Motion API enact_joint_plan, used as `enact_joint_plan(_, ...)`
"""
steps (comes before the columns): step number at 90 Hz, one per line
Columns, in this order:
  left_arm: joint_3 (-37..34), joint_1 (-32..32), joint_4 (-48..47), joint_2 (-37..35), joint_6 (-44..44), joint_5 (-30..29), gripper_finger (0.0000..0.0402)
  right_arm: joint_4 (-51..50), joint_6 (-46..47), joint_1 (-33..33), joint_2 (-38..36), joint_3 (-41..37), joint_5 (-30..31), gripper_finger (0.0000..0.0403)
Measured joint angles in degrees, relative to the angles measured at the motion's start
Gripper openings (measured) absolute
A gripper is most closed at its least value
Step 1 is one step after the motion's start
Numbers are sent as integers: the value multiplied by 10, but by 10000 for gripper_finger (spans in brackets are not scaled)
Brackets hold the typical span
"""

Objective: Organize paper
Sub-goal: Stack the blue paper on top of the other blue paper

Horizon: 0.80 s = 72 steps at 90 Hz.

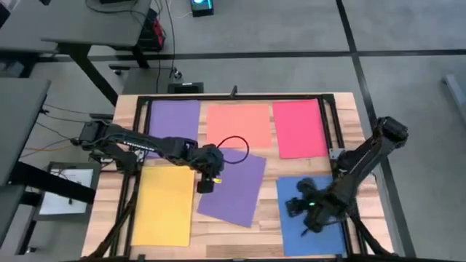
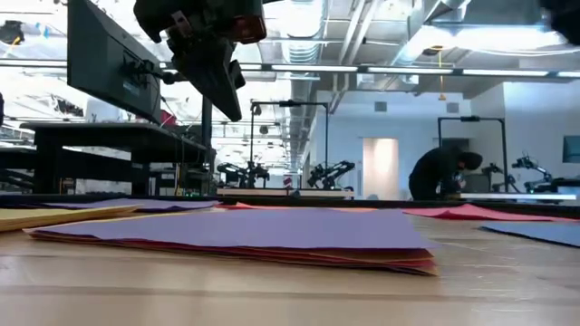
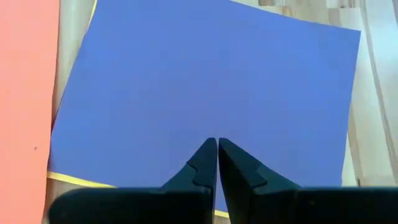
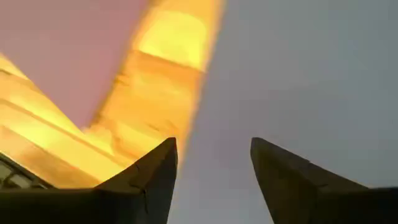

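Now your left pincer (image 1: 207, 185) hangs pinched together (holding nothing) over the crooked purple sheet (image 1: 234, 188), ready to straighten it; your right pincer (image 1: 304, 218) waits spread apart over the blue sheet (image 1: 309, 222).

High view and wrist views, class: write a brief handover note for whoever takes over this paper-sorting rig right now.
Left claw: shut, empty, over the tilted purple stack mid-table.
Right claw: open, over the blue sheet.
Done: purple sheet, salmon sheet and pink-red sheet lie in a far row; yellow sheet and blue sit near.
Left: the stack shows more colours beneath, still unsorted.
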Motion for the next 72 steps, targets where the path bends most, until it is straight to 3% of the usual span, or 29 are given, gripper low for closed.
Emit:
enact_joint_plan(15, 0, 0, -3, 0, 0, 0, 0, 161, -256, -77, 102, 1, -57, 79)
enact_joint_plan(24, 0, 0, -7, 0, 0, 0, 0, 172, -374, -107, 142, 21, -82, 14)
enact_joint_plan(56, 0, 0, -17, 0, -1, 0, 0, 128, -609, -129, 178, 32, -119, 1)
enact_joint_plan(72, 0, 0, -18, 0, -9, 0, 0, 107, -627, -121, 176, 20, -125, 0)
